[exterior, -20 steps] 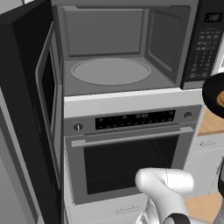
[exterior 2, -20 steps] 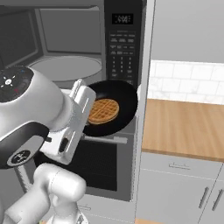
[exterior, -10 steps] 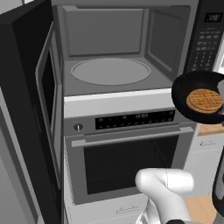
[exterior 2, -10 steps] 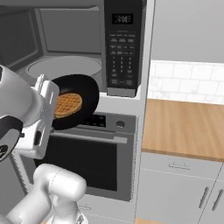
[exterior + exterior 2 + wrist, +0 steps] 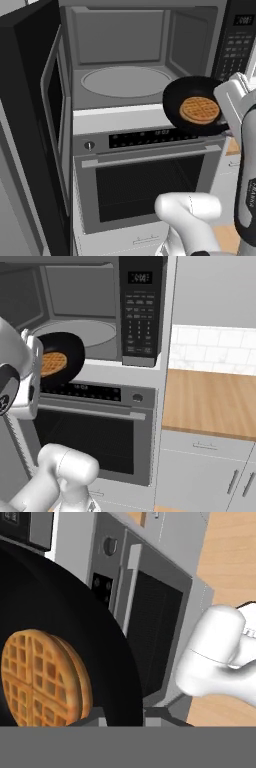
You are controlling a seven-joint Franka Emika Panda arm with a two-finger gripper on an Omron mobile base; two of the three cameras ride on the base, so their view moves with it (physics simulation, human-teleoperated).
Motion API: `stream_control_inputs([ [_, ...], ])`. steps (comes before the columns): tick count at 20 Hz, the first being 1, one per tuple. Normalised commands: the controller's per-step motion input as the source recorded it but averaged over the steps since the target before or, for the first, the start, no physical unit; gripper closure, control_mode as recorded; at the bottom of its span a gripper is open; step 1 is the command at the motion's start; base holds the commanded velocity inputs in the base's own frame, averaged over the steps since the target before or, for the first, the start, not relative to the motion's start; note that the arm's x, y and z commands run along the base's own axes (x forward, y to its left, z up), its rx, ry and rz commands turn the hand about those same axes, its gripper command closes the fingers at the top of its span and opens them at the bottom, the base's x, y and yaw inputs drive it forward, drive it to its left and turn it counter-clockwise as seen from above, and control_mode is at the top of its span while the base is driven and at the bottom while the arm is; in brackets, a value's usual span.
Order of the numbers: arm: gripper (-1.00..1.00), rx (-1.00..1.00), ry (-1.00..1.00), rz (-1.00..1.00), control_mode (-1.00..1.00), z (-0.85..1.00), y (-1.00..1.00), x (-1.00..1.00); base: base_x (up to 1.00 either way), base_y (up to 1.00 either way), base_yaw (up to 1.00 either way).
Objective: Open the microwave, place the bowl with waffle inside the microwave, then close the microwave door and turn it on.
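**Bowl and waffle held at the mouth of the open microwave**

The black bowl (image 5: 197, 106) hangs in the air, tilted toward the camera, just in front of the right front corner of the microwave (image 5: 125, 55) cavity and above the oven (image 5: 145, 180) below. A round orange-brown waffle (image 5: 199, 110) lies inside the bowl, resting against its lower side; in the hand view the waffle (image 5: 42, 679) sits close to the rim nearest the gripper (image 5: 122, 722), whose fingers are clamped together on the rim of the bowl (image 5: 75, 637).

From the right base view, the bowl (image 5: 60, 358) overlaps the front lip of the microwave (image 5: 90, 321), with the waffle (image 5: 51, 364) facing outward and the white hand covering the bowl's left edge. The grey turntable (image 5: 126, 81) lies bare on the cavity floor, behind and to the left of the bowl.

The microwave door (image 5: 42, 125) stands swung wide at the left, its grey inner frame facing the cavity. The keypad panel (image 5: 141, 311) rises at the right side of the appliance, its small display at the top. To the right of the oven column, a wooden countertop (image 5: 210, 401) runs below a white tiled wall (image 5: 215, 348), with grey cabinet fronts (image 5: 200, 476) under it.
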Motion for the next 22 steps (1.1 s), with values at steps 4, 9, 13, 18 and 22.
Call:
stream_control_inputs([
  [4, 1.0, 0.02, 0.0, 0.13, -1.0, 0.06, 0.44, 0.49, 0.0, 0.0, 0.0],
  [9, 1.0, 0.02, 0.0, 0.08, -1.0, 0.0, 0.25, 0.62, 0.0, 0.0, 0.0],
  [13, 1.0, 0.0, 0.0, 0.01, -1.0, 0.0, 0.13, 0.47, 0.0, 0.0, 0.0],
  [18, 1.0, 0.0, 0.0, 0.0, -1.0, 0.0, 0.14, 0.5, 0.0, 0.0, 0.0],
  [22, 1.0, 0.0, 0.0, 0.04, -1.0, 0.0, 0.22, 0.33, 0.0, 0.0, 0.0],
])
